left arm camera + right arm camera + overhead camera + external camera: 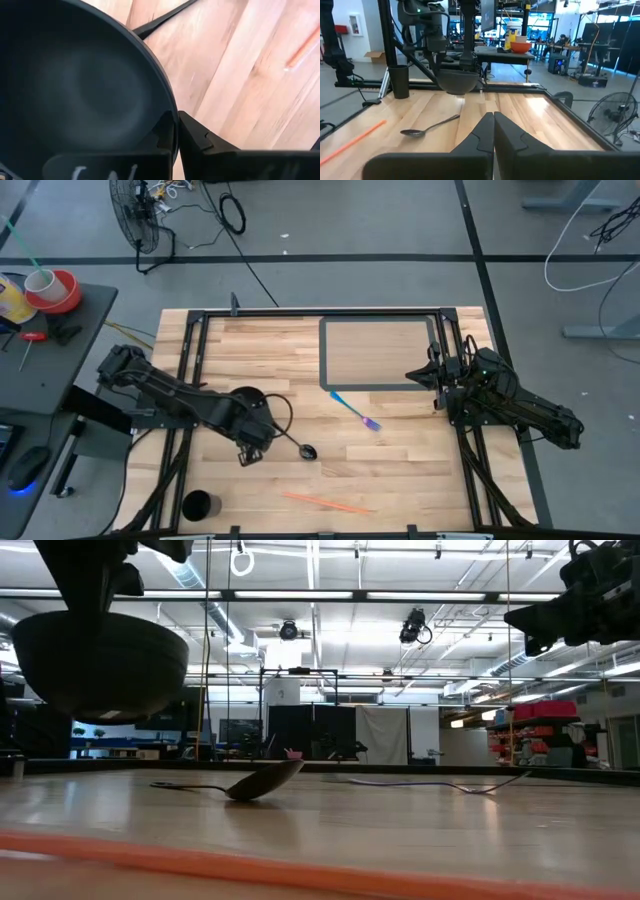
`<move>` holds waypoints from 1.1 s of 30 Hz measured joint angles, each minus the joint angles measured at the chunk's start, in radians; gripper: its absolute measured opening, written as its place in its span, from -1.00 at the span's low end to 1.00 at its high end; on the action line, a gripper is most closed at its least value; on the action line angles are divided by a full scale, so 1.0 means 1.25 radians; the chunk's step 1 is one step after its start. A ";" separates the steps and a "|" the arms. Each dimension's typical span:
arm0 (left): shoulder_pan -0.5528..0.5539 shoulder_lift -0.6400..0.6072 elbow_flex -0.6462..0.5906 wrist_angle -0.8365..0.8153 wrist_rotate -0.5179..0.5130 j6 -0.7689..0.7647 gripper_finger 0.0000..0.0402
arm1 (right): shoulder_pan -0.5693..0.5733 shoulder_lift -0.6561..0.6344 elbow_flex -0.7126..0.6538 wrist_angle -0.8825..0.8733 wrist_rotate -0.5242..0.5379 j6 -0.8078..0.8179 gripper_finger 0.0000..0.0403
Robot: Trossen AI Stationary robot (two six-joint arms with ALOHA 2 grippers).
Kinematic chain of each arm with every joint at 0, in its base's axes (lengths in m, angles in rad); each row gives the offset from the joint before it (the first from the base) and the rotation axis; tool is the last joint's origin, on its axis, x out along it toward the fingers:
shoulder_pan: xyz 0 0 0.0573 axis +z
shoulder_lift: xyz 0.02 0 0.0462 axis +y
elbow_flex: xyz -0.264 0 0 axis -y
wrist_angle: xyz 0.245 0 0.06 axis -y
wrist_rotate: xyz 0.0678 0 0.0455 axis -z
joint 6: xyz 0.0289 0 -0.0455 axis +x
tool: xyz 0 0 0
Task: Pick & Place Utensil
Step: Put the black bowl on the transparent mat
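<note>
Spoon (300,447): I see the black utensil lying flat on the bare wood near the table's middle, bowl end toward the right, handle running back under the bowl; in the low view (245,783) it rests on the boards, untouched by either arm.
Cup (197,505): dark, upright, at the near left corner of the table (400,470).
Left gripper (176,131): I read its jaws as pinching the rim of the black bowl (247,406); one finger sits inside the rim, the other outside.
Bowl, height: the low view shows it (98,662) held clear of the wood, above and left of the spoon.
Orange straw (326,502): lies flat near the front edge, right of the cup.
Blue utensil (355,412): lies slantwise just below the dark-framed mat (378,353), right of the spoon.
Right gripper (493,131): waits at the table's right edge beside the mat, jaws pressed together.
</note>
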 joint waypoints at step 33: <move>-0.063 0.307 0.351 -0.061 -0.064 0.571 -0.94 | 0.321 0.412 0.135 0.239 0.417 0.458 -0.99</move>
